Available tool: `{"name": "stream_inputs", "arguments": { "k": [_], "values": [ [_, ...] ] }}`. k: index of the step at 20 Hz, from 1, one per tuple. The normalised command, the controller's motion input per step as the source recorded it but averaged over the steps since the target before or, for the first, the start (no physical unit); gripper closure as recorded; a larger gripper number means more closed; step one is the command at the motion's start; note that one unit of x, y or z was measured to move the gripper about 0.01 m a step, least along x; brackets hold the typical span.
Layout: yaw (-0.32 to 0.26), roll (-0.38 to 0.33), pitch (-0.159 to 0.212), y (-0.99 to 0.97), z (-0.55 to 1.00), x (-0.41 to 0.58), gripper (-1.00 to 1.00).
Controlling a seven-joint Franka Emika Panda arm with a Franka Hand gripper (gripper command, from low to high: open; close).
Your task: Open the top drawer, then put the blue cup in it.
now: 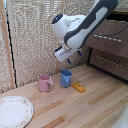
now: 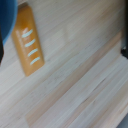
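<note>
A light wooden plank floor [image 1: 95,107] is seen. It is backed by a pale woven screen [image 1: 30,40].

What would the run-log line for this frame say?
arm: above blue cup | gripper: empty, jaws open | top drawer: appears closed | cup: on floor beside pink mug

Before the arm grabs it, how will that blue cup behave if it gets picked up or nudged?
The blue cup looks rigid, standing upright on smooth wood, so a nudge would probably slide it. It seems small and likely light. Its glazed-looking wall may be slippery.
</note>
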Motion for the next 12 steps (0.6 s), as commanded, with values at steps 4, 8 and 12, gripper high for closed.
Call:
{"name": "stream_inputs", "arguments": {
  "k": [4,8,12],
  "values": [
    [-0.200,0.216,0.111,0.04,0.00,0.549,-1.00],
    [-0.180,0.157,0.113,-0.03,0.00,0.567,-1.00],
    [-0.167,0.101,0.099,-0.07,-0.08,0.504,-1.00]
  ]
}}
